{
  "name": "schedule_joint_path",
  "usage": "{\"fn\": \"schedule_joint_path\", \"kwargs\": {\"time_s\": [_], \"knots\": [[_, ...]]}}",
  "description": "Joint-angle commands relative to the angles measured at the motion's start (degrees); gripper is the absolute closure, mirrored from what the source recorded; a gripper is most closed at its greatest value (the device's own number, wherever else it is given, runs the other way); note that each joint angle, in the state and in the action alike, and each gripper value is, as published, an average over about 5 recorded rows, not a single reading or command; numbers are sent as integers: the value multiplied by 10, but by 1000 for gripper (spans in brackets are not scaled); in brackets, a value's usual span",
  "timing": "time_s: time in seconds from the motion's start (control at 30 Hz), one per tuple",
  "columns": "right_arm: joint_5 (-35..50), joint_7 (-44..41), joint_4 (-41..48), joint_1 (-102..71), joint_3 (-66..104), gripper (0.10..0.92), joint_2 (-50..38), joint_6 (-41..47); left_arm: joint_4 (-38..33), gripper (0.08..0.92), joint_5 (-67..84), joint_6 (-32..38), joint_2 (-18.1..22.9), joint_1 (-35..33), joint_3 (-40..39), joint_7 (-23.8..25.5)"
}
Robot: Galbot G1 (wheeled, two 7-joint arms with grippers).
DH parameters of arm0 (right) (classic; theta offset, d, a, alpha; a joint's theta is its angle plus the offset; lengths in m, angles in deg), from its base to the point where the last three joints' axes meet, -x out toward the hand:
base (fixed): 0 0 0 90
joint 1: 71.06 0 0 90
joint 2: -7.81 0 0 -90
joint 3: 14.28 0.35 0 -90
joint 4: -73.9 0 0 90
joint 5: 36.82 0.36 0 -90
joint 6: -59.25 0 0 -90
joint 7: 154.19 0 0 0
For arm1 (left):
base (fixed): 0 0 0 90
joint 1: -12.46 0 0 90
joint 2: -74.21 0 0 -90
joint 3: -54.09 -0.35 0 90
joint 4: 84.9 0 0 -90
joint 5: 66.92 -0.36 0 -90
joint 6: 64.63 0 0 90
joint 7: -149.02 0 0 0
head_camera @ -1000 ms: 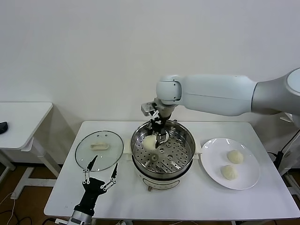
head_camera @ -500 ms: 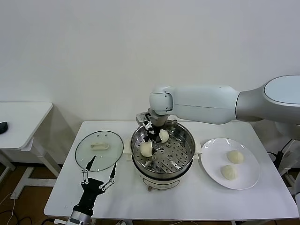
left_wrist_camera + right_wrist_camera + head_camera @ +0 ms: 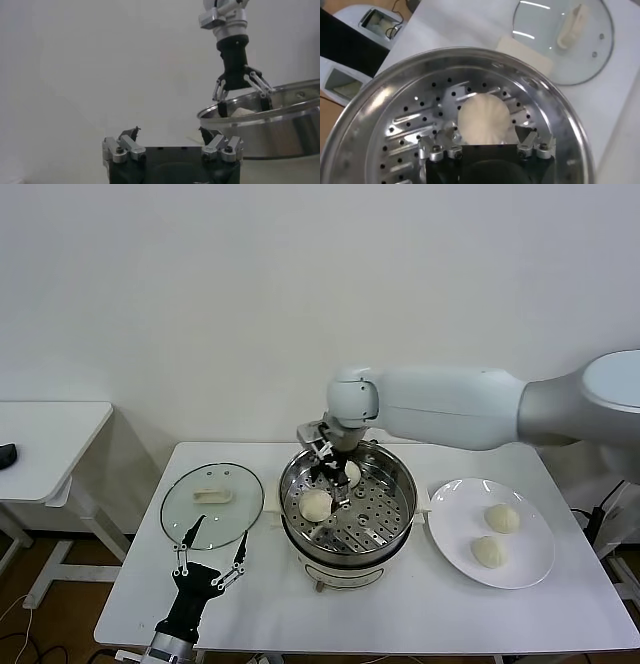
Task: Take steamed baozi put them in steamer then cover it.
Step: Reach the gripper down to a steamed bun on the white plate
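where right gripper hangs, far baozi sits half-hidden.

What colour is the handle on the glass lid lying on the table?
Cream-white; the handle at the centre of the clear glass lid shows best in the right wrist view.

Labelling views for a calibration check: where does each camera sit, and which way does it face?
Head view: up on the robot, looking forward and down at the table; shows both arms, the steamer, lid and plate.
Left wrist view: low near the table, looking across it past the open left pincer to the steamer.
Right wrist view: above the steamer, looking down past the open right pincer at a bun.
All three share the steamer.
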Motion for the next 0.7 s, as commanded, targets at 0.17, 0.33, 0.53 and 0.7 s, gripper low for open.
{"fn": "schedule_joint_path", "kwargs": {"time_s": [0.17, 0.33, 0.53, 0.7], "knots": [[-82, -99, -97, 88, 38, 203, -257, -53, -3, 177, -1, -4, -3, 3, -8, 0], [-115, -105, -87, 74, 36, 203, -351, -83, -4, 177, -2, -4, -4, 2, -9, 1], [-187, -124, -37, -52, 123, 203, -422, -113, -9, 177, -9, -8, 3, -3, -7, 1], [-245, -134, 13, -211, 244, 203, -449, -134, -14, 177, -14, -10, 9, -9, -2, 1]]}}
